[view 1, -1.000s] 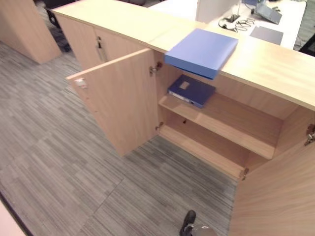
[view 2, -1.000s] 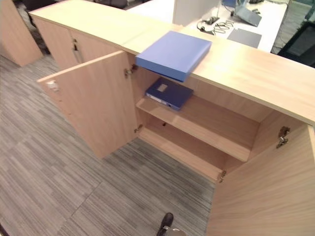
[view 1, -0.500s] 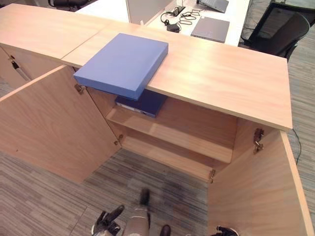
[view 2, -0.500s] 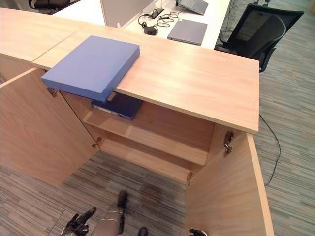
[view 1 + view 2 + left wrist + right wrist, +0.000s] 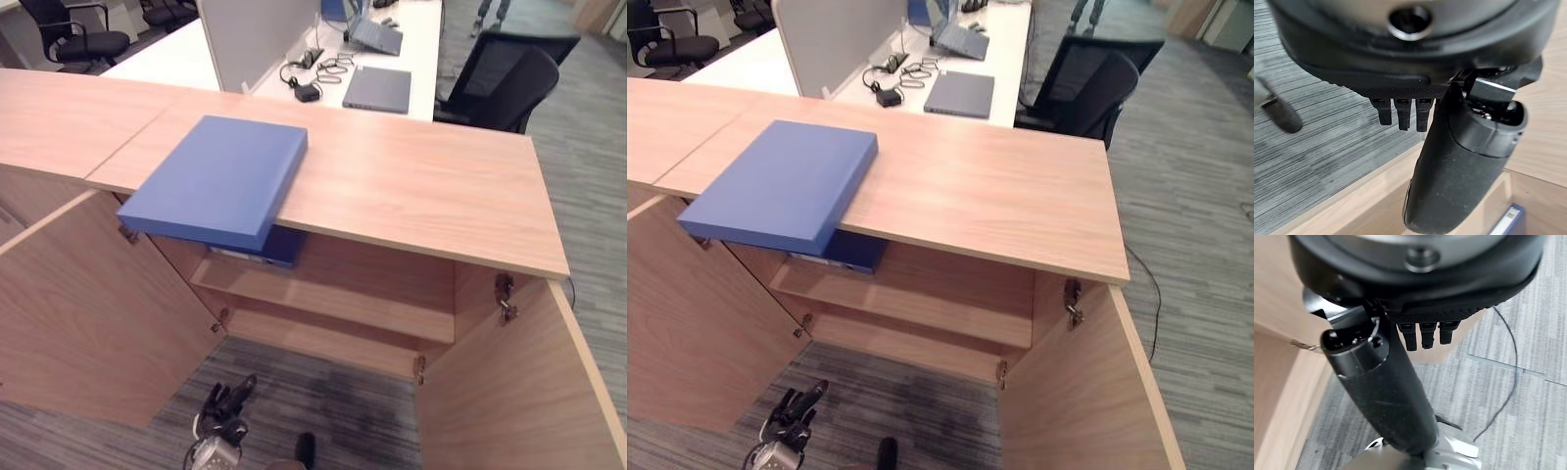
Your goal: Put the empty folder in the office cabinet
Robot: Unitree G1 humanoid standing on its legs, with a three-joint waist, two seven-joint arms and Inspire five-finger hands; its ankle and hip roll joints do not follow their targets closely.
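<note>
A light blue folder [image 5: 220,181] lies flat on the wooden top of the office cabinet [image 5: 421,186], its near corner overhanging the front edge. Both cabinet doors stand open. Under the overhang, a darker blue binder [image 5: 272,257] lies on the upper shelf [image 5: 372,304]. My left hand [image 5: 223,403] hangs low over the carpet in front of the cabinet, well below the folder, fingers straight, holding nothing. In its wrist view the left hand [image 5: 1459,161] faces the cabinet's inside. My right hand [image 5: 1383,396] is open and empty over the carpet beside the right door.
The left door [image 5: 78,313] and the right door [image 5: 529,392] swing out on either side of the opening. Behind the cabinet stands a white desk [image 5: 245,59] with a closed laptop [image 5: 377,88], cables and a grey divider. A black office chair [image 5: 500,78] stands at the back right.
The camera has swung up and to the right, so the whole scene has shifted. My left hand has risen a little at the bottom edge. The folder lies where it was.
</note>
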